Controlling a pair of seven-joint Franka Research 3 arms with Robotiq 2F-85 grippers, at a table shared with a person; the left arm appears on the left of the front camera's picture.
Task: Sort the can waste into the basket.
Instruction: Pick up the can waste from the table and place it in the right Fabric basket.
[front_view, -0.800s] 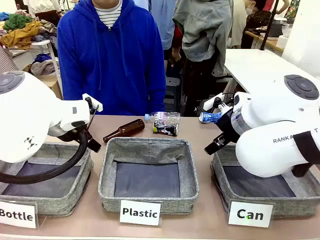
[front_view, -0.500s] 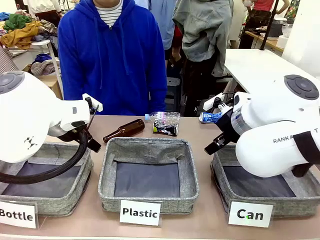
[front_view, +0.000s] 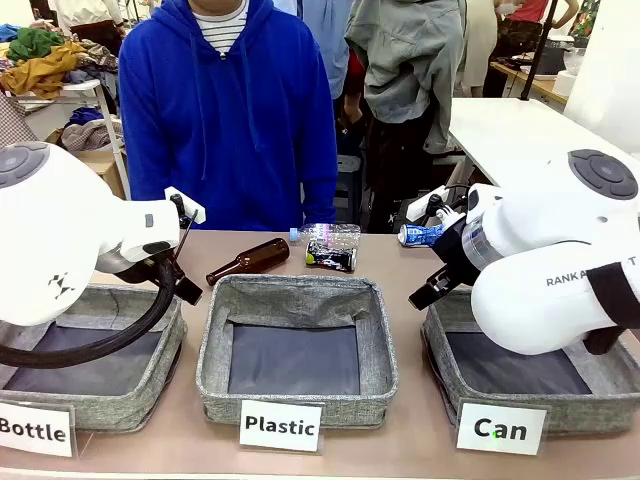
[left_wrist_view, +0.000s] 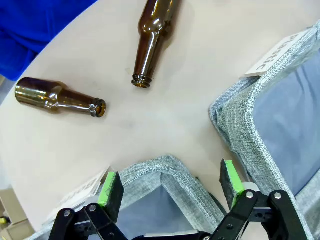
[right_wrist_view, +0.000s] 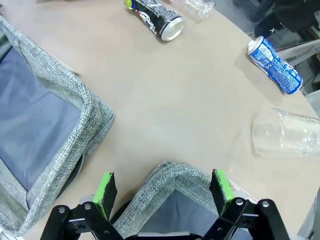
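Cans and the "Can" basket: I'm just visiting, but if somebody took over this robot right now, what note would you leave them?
Left gripper: open, holding nothing, above a corner of the Bottle basket.
Right gripper: open, holding nothing, above a corner of the Can basket.
Blue and white can: lying on the table, beyond the Can basket.
Black can: lying on the table beyond the Plastic basket, beside a clear plastic bottle.
Done: nothing sorted yet.
To do: pick up both cans, drop each into the Can basket.

White left arm (front_view: 60, 240), black cable (front_view: 130, 330); black left claw (left_wrist_view: 169, 174), green pads (left_wrist_view: 230, 177).
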